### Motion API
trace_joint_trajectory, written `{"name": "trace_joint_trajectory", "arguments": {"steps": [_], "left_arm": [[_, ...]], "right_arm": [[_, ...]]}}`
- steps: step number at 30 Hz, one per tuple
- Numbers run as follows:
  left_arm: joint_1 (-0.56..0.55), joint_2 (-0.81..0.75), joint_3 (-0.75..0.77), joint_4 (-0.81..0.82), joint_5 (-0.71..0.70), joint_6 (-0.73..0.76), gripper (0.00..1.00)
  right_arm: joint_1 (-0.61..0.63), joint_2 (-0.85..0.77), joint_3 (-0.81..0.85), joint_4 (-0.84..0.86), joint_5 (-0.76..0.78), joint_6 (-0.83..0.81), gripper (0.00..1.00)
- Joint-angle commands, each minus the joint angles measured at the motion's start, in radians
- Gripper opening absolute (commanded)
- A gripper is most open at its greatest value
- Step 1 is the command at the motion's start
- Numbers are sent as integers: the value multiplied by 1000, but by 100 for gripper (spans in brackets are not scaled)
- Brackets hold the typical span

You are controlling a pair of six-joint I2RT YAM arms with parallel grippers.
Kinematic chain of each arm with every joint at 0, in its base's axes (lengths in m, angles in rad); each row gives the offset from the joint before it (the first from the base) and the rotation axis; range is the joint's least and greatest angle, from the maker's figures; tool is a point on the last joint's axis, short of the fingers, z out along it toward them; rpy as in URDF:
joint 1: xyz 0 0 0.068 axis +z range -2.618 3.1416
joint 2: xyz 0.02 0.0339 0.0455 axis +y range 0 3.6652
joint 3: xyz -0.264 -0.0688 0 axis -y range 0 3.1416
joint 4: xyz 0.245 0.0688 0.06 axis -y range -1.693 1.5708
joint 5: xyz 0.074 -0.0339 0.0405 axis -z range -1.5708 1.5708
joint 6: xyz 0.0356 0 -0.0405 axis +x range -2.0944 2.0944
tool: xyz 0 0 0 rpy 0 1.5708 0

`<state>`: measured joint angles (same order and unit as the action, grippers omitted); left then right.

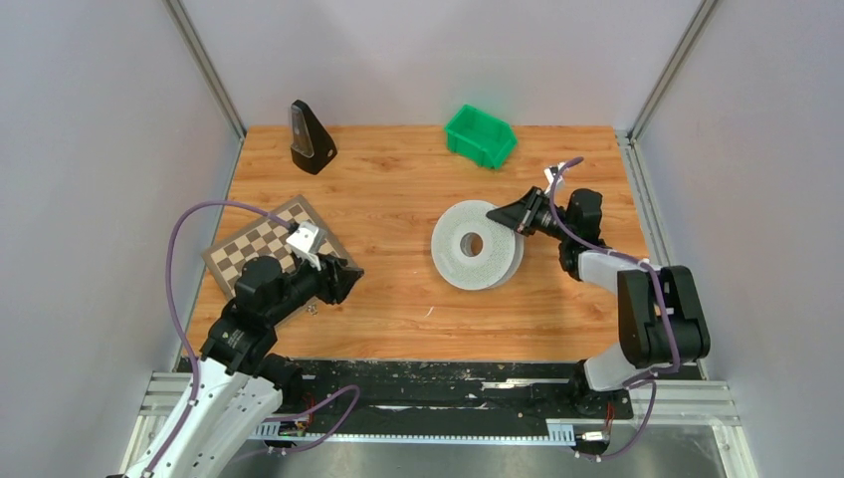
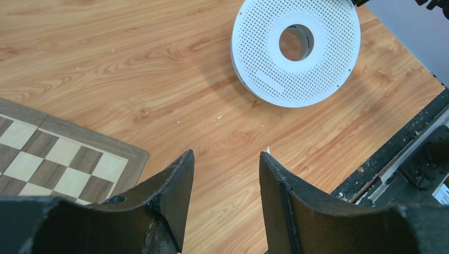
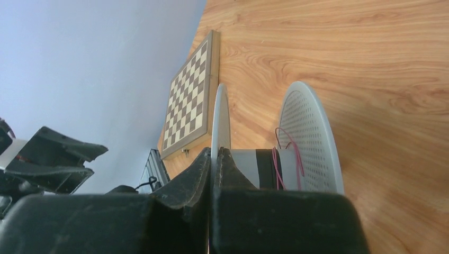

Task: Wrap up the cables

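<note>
A grey reel (image 1: 478, 244) with two perforated discs and a centre hole sits tilted at the middle of the table. My right gripper (image 1: 505, 217) is shut on the rim of one disc (image 3: 221, 114). The wrist view shows its jaws pinching that disc's edge. On the hub, by the other disc (image 3: 310, 137), lie a few turns of thin pink cable (image 3: 275, 161) beside a dark band. My left gripper (image 1: 343, 279) hovers open and empty over bare wood at the chessboard's corner. From it the reel (image 2: 265, 53) lies well ahead, and nothing sits between the jaws of this gripper (image 2: 226, 156).
A chessboard (image 1: 254, 244) lies at the left of the table, under my left arm. A green bin (image 1: 480, 136) stands at the back centre and a black wedge-shaped object (image 1: 311, 139) at the back left. Metal rails frame the table's edges.
</note>
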<state>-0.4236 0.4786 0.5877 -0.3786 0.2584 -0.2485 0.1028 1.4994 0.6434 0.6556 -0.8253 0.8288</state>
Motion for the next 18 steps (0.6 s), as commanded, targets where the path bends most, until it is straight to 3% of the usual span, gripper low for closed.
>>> {"name": "trace_joint_trajectory", "arguments": {"steps": [1,12,16,18], "left_arm": [[0,-22,-9,18,-26,57,56],[1,-57,-15,37,-34,66,60],[1,-71,-20,37,-33,68,61],[0,-74,-22,39,-33,69,61]], "right_arm": [[-20,77,88,192,-15,83,0],[-54,375,106,502,-31,270,2],[-82,446,73,592,-27,337,12],[-91,457,73,560,-35,310,22]]}}
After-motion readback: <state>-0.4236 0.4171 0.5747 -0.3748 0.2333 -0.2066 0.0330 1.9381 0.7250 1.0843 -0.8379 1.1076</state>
